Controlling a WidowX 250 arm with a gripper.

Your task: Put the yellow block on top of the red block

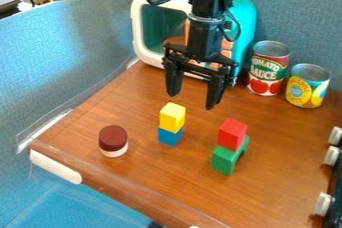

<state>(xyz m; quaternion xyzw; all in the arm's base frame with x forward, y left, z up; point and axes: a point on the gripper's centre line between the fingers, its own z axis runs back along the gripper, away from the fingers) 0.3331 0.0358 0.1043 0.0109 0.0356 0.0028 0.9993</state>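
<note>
Yellow block [172, 117] sits on the blue block [170, 136], back from the front edge of the tabletop [160, 172]; the red block [232, 134] tops the green block [225, 160], nearer the right edge. Grasp, carry and placing remain; the hand [193, 101] hangs above, fingers apart.

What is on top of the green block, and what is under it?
A red block sits on top of the green block. Under it, the wooden surface shows all around, but the spot it covers is hidden.

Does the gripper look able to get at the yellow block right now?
Probably yes: the open gripper hangs near the yellow block, which sits on the blue block, bears nothing itself, and stands apart from the red block.
</note>
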